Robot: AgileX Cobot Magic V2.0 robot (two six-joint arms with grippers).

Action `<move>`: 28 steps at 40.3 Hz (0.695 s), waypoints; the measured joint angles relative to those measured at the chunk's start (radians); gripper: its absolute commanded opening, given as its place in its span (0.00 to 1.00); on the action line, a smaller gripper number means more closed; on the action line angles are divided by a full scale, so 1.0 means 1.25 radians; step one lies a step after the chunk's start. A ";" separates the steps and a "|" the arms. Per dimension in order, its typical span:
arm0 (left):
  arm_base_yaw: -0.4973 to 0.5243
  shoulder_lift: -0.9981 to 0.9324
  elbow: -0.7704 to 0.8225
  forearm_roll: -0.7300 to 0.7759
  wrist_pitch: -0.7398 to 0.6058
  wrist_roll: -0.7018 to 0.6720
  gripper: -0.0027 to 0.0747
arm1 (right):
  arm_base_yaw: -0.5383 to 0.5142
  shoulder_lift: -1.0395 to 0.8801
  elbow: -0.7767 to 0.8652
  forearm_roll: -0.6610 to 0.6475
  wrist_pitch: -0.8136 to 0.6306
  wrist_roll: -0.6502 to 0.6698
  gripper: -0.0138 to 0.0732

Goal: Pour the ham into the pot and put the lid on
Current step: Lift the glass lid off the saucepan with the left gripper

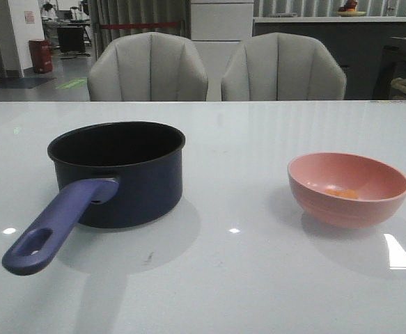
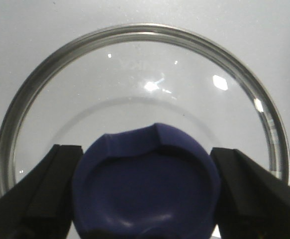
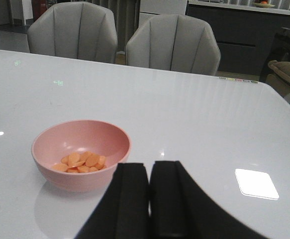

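Ham pieces [image 3: 81, 162], small flat orange-yellow slices, lie heaped in the bottom of the salmon-pink round bowl [image 3: 60, 142], which you can see on the right of the glossy white table [image 1: 244, 278]. Your right gripper [image 3: 149, 199] hangs well short of that bowl on the near side, not touching it, with its 2 black fingers pressed together and nothing between them. In the front view neither arm shows.

On the left of the table stands the dark navy round saucepan [image 1: 129, 184] with its black interior uncovered. Its long purple-blue handle [image 1: 56, 226] points toward you and to the left, the slot at its end visible. Pot and bowl stand well apart.

Your left gripper [image 2: 145, 199] is set around the flared dark blue knob [image 2: 145, 184] of the round clear glass lid [image 2: 184, 94]. The 2 black fingers [image 2: 40, 194] sit against either side of the knob. The lid's steel rim circles the knob, with pale table surface visible through the glass. The lid does not appear in the front view.

Beyond the table's far edge stand 2 grey padded chairs [image 1: 147, 69].
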 measured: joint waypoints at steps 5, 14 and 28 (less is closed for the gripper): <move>0.000 0.056 0.001 -0.016 -0.013 0.005 0.56 | 0.000 0.000 0.000 0.000 0.000 0.000 0.35; -0.015 0.105 0.001 -0.018 -0.056 0.019 0.56 | 0.000 0.000 0.000 0.000 0.000 0.000 0.35; -0.029 0.131 -0.009 -0.019 -0.069 0.022 0.90 | 0.000 0.000 0.000 0.000 0.000 0.000 0.35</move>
